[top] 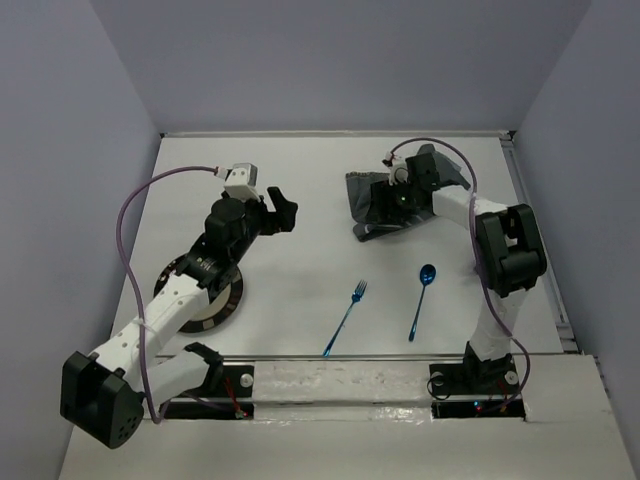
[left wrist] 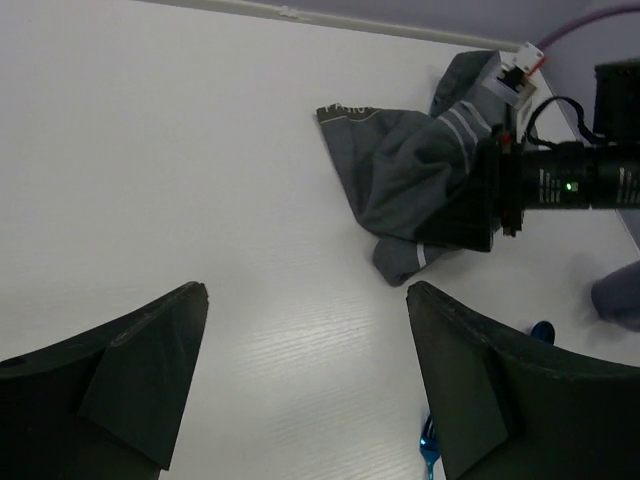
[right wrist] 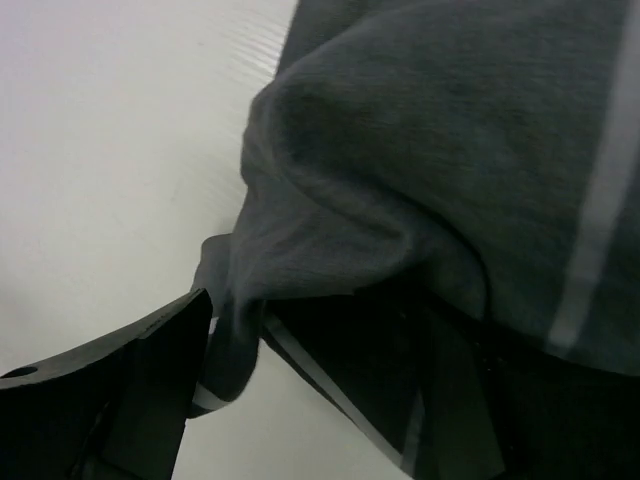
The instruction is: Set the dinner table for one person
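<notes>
The dinner table (top: 300, 165) is a large white top. A dark grey striped placemat (top: 362, 193) lies crumpled at the back right. My right gripper (top: 386, 206) is pressed into it. In the right wrist view the placemat (right wrist: 420, 130) bunches between wide-apart jaws of the gripper (right wrist: 310, 310), and the cloth hides one finger. My left gripper (top: 283, 212) is open and empty above the table's left middle. A blue fork (top: 346, 318) and a blue spoon (top: 422, 295) lie near the front. A dark-rimmed plate (top: 225, 300) sits under the left arm.
In the left wrist view the open gripper (left wrist: 305, 290) faces the placemat (left wrist: 410, 185) and the right arm's wrist (left wrist: 570, 180). The fork's tip (left wrist: 428, 445) shows beside the right finger. A raised rail runs along the table's far edge (top: 330, 132).
</notes>
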Controlling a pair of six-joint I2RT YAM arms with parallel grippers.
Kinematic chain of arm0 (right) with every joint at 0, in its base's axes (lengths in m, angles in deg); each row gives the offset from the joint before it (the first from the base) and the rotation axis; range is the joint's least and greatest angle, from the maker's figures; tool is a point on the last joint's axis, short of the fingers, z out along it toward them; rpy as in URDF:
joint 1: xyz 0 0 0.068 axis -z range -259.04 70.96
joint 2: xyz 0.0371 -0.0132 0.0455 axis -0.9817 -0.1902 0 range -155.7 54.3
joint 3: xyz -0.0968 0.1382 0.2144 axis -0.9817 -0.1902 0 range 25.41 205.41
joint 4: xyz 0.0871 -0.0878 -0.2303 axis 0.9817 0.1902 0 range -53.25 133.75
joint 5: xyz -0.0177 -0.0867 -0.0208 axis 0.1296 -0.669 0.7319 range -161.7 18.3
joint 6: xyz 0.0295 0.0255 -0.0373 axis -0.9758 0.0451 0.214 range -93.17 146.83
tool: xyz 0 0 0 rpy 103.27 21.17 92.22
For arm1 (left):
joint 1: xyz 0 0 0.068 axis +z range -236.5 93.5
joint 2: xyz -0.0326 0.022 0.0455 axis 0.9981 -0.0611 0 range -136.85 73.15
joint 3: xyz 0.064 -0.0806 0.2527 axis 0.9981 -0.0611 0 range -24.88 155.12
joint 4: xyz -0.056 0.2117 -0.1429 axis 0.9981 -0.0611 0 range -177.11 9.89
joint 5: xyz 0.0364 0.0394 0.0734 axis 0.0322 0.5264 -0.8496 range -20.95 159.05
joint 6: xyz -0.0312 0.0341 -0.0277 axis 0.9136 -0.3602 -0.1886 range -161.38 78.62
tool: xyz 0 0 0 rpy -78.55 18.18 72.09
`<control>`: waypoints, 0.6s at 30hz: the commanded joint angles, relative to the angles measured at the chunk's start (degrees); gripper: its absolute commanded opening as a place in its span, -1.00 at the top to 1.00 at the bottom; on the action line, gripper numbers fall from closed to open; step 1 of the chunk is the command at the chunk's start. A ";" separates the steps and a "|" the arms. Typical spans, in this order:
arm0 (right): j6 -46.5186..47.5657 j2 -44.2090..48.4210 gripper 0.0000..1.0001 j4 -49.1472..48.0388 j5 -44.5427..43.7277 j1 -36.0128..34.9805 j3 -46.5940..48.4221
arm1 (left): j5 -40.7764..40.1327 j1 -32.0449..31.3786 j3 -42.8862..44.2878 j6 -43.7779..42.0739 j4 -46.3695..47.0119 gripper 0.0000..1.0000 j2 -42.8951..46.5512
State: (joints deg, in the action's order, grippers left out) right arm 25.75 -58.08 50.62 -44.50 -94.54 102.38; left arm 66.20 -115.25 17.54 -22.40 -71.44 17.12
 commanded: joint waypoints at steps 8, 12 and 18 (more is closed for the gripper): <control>-11.74 17.27 -0.03 -3.23 -17.27 1.62 -7.45 | -5.84 -0.07 14.96 11.25 9.44 -0.43 -26.74; -13.50 20.87 -0.03 -4.02 -18.15 1.62 -9.11 | -6.64 -0.95 21.73 10.38 9.44 -0.31 -36.94; -18.51 28.26 -0.04 -9.21 -15.33 0.57 -14.73 | -8.04 -3.67 36.32 6.69 5.05 -0.15 -51.88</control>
State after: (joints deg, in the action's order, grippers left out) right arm 11.46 -35.48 46.97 -60.36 -92.82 90.42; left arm 60.32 -116.85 44.33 -13.06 -66.63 -29.54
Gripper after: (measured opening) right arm 0.531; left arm 0.592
